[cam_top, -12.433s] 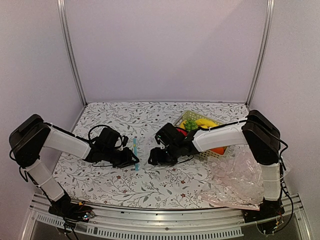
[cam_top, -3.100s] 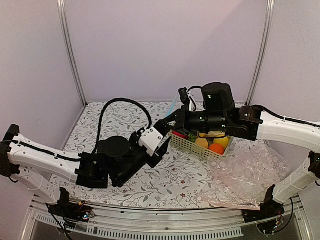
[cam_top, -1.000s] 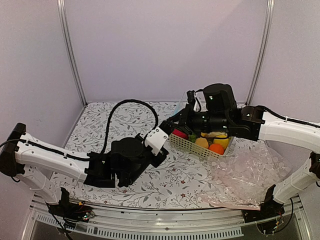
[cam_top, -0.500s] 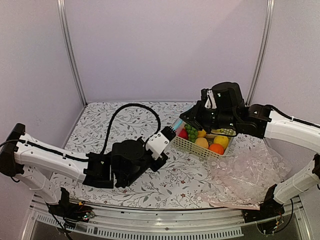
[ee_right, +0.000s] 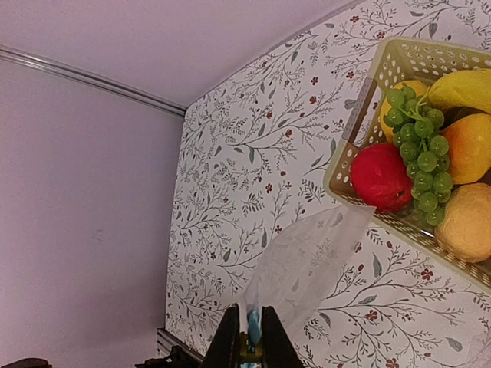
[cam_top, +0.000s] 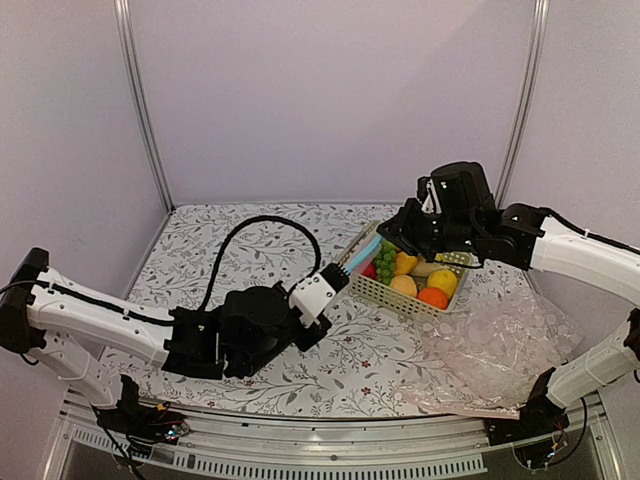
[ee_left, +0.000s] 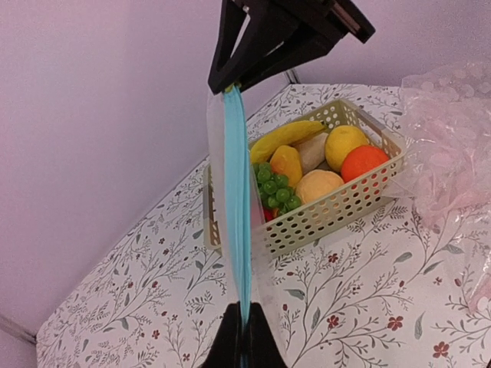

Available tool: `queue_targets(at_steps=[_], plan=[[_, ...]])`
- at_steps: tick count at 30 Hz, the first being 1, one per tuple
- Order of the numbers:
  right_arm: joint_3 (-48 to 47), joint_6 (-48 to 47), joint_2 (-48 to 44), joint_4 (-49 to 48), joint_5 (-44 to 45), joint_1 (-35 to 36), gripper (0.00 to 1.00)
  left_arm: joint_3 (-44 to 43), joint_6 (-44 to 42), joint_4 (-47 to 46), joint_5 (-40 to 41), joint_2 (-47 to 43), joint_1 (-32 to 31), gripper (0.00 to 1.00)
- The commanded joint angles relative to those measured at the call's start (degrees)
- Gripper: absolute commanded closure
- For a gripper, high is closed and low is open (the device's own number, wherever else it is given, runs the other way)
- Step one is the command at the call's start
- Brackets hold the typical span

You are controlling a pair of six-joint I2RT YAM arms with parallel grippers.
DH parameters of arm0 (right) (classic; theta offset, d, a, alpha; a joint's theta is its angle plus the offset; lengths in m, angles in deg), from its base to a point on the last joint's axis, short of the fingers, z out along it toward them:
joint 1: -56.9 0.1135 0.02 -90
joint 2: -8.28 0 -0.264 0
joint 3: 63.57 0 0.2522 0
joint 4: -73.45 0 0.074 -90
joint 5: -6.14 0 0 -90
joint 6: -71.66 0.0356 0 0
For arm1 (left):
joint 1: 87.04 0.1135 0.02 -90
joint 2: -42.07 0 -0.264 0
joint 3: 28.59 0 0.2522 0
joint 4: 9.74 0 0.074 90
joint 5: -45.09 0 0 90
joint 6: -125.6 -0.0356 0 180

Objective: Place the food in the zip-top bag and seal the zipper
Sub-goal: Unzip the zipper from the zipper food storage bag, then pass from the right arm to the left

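Up off the table, the bag (ee_left: 221,192), pulled taut along its zipper (ee_left: 239,207) between the two grippers. Pinched at the lower, nearer end of that light blue strip by the left gripper (ee_left: 244,331), fingers pressed together on it. Pinched at the higher, farther end by the right gripper (ee_right: 249,334), likewise clamped on the strip. Slanting, in the overhead view, from the left gripper up to the right one, just by the left corner of the basket (ee_left: 337,207). Below the strip, clear crinkled film hanging down. Touching the basket or only in front of it: cannot tell. Mouth sealed or merely drawn flat: cannot tell either.

Food in the basket, apart from the bag. From the left wrist: round yellow fruit (ee_left: 345,142) toward the far right, just beside an orange (ee_left: 362,161); longer orange-yellow fruit (ee_left: 286,163) near the middle, touching the grapes (ee_left: 272,184). Also in there: a banana (ee_left: 288,134) along the back, a pale peach-coloured fruit (ee_left: 318,184) against the front wall, and a red fruit (ee_right: 381,176) in the corner nearest the bag.

Right of the basket, a big crumpled plastic sheet (cam_top: 490,345), clear and pinkish, spread toward the near right corner of the table (cam_top: 230,240).

Under it all, a white cover printed with grey leafy sprigs and small red flowers. Around it, plain pale lilac walls (cam_top: 330,100), with metal posts (cam_top: 140,110) at the two back corners.
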Motion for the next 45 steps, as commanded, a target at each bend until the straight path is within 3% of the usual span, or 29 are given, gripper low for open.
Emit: queue_targets(at_steps=[1,16,20,23,25,35,42,45], plan=[[0.18,-0.89,-1.95,1.31,2.76,-1.82,0.92,1.52,1.30,3.24,-0.60,-1.50,0.34,1.00],[0.59,-1.11,-2.72,2.01,3.17,-2.23,0.91,2.94,2.99,5.16,-1.86,-2.77,0.35,0.97],[0.32,-1.08,-2.42,1.33,1.12,-2.18,0.92,1.32,4.44,7.18,-5.08,-3.32,0.15,0.43],[0.88,-0.75,-2.37,0.83,0.19,-1.97,0.92,0.41,5.40,8.50,-5.30,-4.11,0.26,0.20],[1.09,-0.54,-2.51,0.76,-0.03,-1.46,0.92,-1.39,7.15,11.25,-7.82,-4.83,0.87,0.12],[1.81,-0.25,-2.30,0.96,-0.43,2.36,0.92,-10.20,32.75,15.80,-35.06,-3.68,12.30,0.08],[1.55,-0.65,-2.47,1.00,-0.07,2.76,0.92,-16.08,33.75,24.61,-40.35,1.26,16.51,0.20],[1.13,-0.95,-2.35,1.16,0.10,2.77,0.92,-17.06,33.81,24.55,-42.66,2.65,16.53,0.21]])
